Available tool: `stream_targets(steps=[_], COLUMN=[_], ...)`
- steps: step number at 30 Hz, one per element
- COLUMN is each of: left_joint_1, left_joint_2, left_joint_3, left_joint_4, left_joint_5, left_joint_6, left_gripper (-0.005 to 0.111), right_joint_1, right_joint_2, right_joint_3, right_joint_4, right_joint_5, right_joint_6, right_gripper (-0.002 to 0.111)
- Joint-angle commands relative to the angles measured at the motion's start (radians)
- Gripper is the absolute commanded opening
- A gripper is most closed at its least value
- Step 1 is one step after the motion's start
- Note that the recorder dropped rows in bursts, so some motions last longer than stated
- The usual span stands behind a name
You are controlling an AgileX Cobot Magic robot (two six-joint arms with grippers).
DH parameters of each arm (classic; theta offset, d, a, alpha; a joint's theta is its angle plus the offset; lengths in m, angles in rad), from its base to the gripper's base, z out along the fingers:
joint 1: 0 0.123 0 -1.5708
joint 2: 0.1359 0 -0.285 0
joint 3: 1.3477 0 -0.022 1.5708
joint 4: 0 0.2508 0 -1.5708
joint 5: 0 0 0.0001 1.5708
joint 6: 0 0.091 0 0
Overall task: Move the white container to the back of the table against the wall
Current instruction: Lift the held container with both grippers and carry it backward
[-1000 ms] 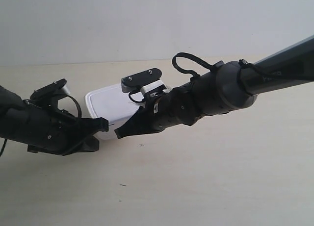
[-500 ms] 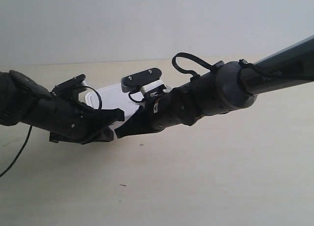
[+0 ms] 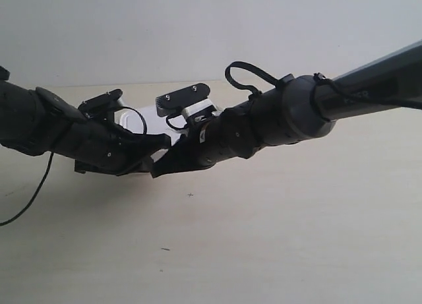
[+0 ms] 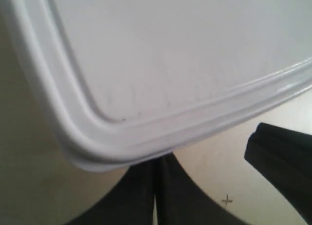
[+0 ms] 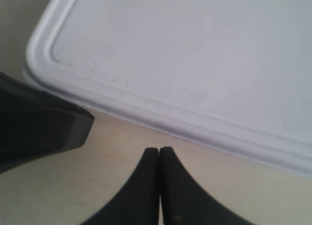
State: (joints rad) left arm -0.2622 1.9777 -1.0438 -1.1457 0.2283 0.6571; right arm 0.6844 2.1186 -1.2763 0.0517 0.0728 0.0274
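The white container (image 4: 185, 54) lies on the table (image 3: 277, 238); its lidded top fills both wrist views (image 5: 195, 59). In the exterior view only a small patch of the white container (image 3: 155, 126) shows between the two arms. My left gripper (image 4: 156, 162) is shut, and its tips meet the rim at a rounded corner of the box. My right gripper (image 5: 159, 151) is also shut and sits a short gap off a long side of the box. In the exterior view the left gripper (image 3: 162, 142) comes from the view's left and the right gripper (image 3: 158, 173) from the view's right. The wall (image 3: 198, 27) rises behind the table.
Both black arms cross the table's middle, and a cable (image 3: 26, 198) trails from the left arm. Each wrist view shows the other gripper close by: the right gripper (image 4: 282, 161) and the left gripper (image 5: 39, 132). A small cross mark (image 3: 190, 195) is on the tabletop.
The left arm has swung right and toward the wall, now covering most of the container. The right arm has edged toward the wall too. Less of the container shows.
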Motion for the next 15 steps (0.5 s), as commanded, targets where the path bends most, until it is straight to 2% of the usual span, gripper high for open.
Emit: stream_targets(steps=[1, 8, 15], left_joint_1=[0.044, 0.103, 0.114], left_joint_2=[0.005, 0.05, 0.082], left_joint_3=[-0.032, -0.084, -0.131], left_joint_4=[0.008, 0.01, 0.01], left_joint_5=[-0.018, -0.006, 0.02], left_joint_6=[0.002, 0.005, 0.023], left_gripper=[0.0, 0.0, 0.0], right_joint_1=[-0.003, -0.016, -0.049], right_joint_2=[0.02, 0.061, 0.061], right_joint_3=[-0.036, -0.041, -0.082], right_joint_4=[-0.008, -0.008, -0.004], right_joint_5=[0.012, -0.003, -0.03], right_joint_6=[-0.01, -0.006, -0.001], right_gripper=[0.0, 0.0, 0.0])
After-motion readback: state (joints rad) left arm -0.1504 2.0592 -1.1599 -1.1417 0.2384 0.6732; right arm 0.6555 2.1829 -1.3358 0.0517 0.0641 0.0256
